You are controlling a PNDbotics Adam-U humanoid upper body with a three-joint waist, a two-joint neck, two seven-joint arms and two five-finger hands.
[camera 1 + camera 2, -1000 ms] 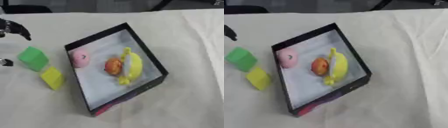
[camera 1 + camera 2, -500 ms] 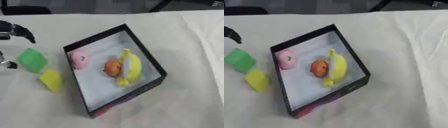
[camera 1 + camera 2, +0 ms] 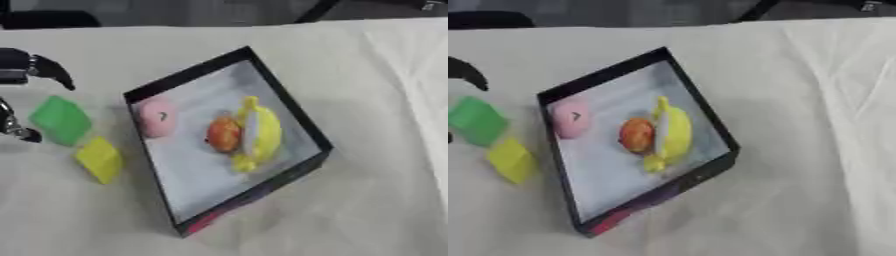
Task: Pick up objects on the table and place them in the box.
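Black fingers of the left hand (image 3: pixel 35 70) enter from the left edge of the left eye view, spread apart with a lower fingertip near the bottom of the green block (image 3: pixel 59 120); they bracket the block without closing on it, and whether any tip touches it cannot be told. The right eye view shows only one curved fingertip of that hand above the block. The yellow block (image 3: pixel 99 159) lies just beside the green one, both on the table left of the box (image 3: pixel 289 112). The black-walled box sits askew with a pale floor, holding a pink object (image 3: pixel 157 117), an orange-red round object (image 3: pixel 223 134) and a yellow banana-shaped toy (image 3: pixel 258 132) touching it. A cream cloth (image 3: pixel 798 75) covers the table, creased at the right; dark shapes line the far edge.
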